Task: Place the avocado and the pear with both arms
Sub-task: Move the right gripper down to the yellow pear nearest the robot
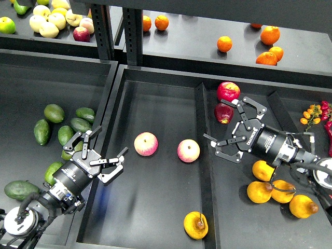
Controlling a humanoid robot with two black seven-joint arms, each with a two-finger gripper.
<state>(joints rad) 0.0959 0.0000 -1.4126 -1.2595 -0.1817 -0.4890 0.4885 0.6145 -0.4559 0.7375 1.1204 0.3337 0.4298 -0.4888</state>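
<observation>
In the middle black bin (155,207), the left gripper (106,150) and right gripper (233,124) both hover with fingers spread and empty, the bruised pear (195,225) lying near the front between them, avocados (62,129) clustered just left of the left gripper.

The bright green round fruit (6,24) at the upper left is cut by the frame's left edge. A dark green avocado (52,170) at lower left is partly covered by the left arm. At the top right, an orange fruit (256,25) is mostly hidden under the dark shelf edge. The red pieces (327,116) at the right edge are cut off and too small to identify.
</observation>
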